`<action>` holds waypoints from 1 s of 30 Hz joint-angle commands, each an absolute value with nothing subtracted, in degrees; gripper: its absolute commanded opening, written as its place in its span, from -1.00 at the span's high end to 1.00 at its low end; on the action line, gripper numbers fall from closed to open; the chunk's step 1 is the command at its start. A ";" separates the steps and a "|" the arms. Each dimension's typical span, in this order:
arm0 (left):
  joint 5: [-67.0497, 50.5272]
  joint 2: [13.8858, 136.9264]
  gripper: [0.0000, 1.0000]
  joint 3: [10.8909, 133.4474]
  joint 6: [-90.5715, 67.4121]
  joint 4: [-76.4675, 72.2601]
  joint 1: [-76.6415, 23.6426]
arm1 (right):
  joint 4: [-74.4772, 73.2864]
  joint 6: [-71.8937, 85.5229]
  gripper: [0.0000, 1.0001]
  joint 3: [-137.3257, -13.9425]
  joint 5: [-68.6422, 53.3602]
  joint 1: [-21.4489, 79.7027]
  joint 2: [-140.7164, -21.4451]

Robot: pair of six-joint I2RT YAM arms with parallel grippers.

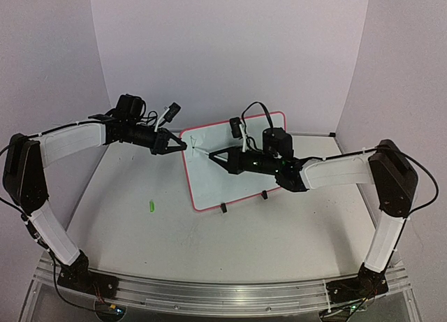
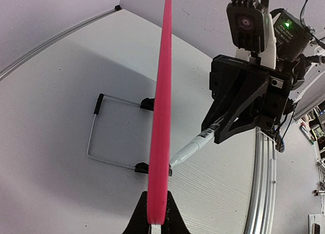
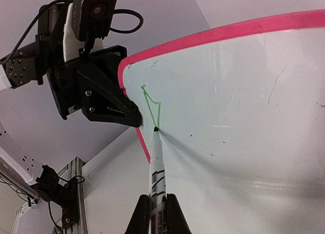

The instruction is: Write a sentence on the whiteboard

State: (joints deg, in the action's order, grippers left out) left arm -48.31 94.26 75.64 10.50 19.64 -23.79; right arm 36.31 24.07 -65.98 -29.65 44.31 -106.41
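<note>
At the centre of the top view the whiteboard [image 1: 227, 186] stands upright on black feet [image 1: 223, 208] on the surface [image 1: 140, 245]. The left gripper [image 1: 176, 143] is clamped on the board's left edge, with the pink rim pinched between its fingers. The right gripper [image 1: 216, 154] is closed around a marker [image 3: 156, 168], whose tip touches the board near its upper left corner. Of the sentence [image 3: 151, 104], one angular green stroke shows there. A small green thing [image 1: 149, 206] lies left of the board, apart from it.
</note>
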 commanded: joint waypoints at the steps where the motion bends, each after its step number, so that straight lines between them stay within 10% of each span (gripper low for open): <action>1: -47.29 93.75 1.00 76.99 12.24 22.57 -24.44 | 39.97 25.05 1.00 -65.11 -29.59 44.14 -103.45; 30: -47.41 93.73 1.00 76.99 12.35 22.81 -24.43 | 41.41 26.37 1.00 -64.41 -26.10 42.89 -104.34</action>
